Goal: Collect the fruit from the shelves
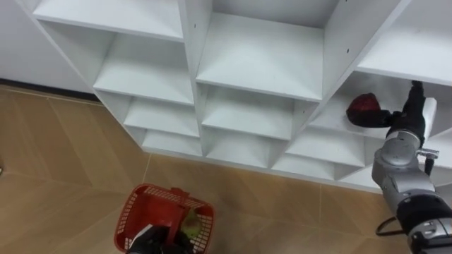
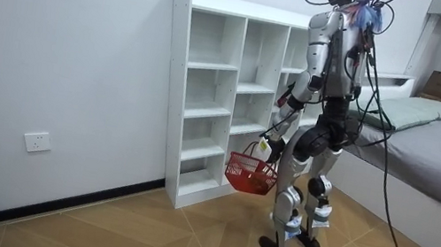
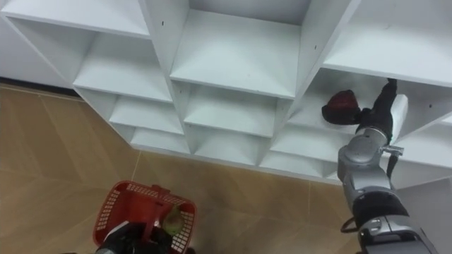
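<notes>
Where the right robot hand (image 1: 401,114) reaches — red fruit (image 1: 361,107), apparently touching.

White-painted open cubby shelf unit (image 1: 261,77) fills view from 9 through 12 to 3 o'clock. Stands on brown wood-plank floor (image 1: 70,162), which lies at 6 to 8 o'clock. Dark red rounded fruit (image 1: 360,106) on right-column shelf board, 3 o'clock.
</notes>
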Robot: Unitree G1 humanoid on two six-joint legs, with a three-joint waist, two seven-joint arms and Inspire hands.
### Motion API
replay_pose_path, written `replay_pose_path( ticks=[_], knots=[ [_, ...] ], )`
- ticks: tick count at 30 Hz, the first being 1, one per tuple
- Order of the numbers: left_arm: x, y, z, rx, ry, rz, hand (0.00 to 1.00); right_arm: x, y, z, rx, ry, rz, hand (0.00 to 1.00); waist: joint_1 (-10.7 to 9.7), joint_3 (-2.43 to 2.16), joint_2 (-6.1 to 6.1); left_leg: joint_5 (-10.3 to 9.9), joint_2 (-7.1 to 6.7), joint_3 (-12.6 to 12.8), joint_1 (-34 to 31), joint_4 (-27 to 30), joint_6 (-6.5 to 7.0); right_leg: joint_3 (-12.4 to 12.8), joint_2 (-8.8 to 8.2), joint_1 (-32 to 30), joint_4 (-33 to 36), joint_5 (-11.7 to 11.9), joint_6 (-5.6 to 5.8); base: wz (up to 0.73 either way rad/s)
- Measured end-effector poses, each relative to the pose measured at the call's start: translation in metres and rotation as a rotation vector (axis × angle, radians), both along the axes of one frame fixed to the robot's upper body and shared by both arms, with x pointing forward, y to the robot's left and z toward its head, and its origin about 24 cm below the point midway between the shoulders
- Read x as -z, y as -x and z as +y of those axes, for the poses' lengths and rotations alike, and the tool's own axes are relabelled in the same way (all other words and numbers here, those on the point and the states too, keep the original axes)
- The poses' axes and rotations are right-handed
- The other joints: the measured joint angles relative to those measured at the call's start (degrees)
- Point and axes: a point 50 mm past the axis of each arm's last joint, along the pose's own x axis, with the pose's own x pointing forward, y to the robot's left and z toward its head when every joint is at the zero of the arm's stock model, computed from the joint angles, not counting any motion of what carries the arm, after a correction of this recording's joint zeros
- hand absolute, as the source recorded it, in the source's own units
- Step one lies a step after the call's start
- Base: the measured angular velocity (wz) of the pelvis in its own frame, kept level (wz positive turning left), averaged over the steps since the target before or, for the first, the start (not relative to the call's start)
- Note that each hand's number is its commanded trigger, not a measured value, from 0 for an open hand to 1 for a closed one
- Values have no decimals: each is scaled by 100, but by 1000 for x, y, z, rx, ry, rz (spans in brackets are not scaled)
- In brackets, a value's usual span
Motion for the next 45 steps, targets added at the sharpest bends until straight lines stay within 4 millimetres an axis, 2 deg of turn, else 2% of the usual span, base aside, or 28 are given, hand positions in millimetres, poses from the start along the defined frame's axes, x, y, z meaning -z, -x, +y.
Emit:
replay_pose_path(
  ticks=[4, 12, 18, 20, 26, 32, 45],
  knots=[
    [1, 2, 0, 1, 4, 3, 100, 1, 1, -1, -1, 2, 7, 0, 7, 5, 6, 5, -12, 0, 8, 1, 8, 29, -43, -13, 45, -29, -1, -2],
    [-2, -2, -2, -12, 38, -17, 100, 1, 0, 1, -19, 44, 18, 0, 24, 16, -4, 22, -8, 25, -343, 178, -6, 117, -89, -478, 447, -111, -51, -2],
    [-8, -11, -6, -9, 43, -68, 100, -2, -3, 6, -24, 68, 9, 0, 94, 80, -51, 18, -32, 25, -742, 464, -8, 146, -177, -910, 829, -221, -100, 3],
    [-11, -15, -8, -5, 50, -92, 100, -4, -5, 6, -10, 73, -3, 0, 172, 103, -61, 17, -23, 11, -919, 585, -10, 135, -185, -1063, 924, -237, -129, 2],
    [-16, -20, -11, -5, 57, -132, 100, -9, -5, 5, 24, 87, -30, 0, 324, 107, -62, 13, -23, -19, -1139, 792, -18, 127, -212, -1271, 1103, -303, -166, 3],
    [-20, -21, -14, 3, 73, -164, 100, -14, -8, 5, 48, 97, -50, 0, 321, 115, -77, 11, -116, -32, -1345, 943, -21, 106, -374, -1561, 1500, -473, -187, 8],
    [-28, -21, -15, 13, 89, -207, 100, -23, -11, 7, 62, 107, -96, 0, 315, 118, -84, -52, -95, -90, -1635, 1222, -109, 62, -401, -1828, 1835, -641, -285, 3]
  ],
)
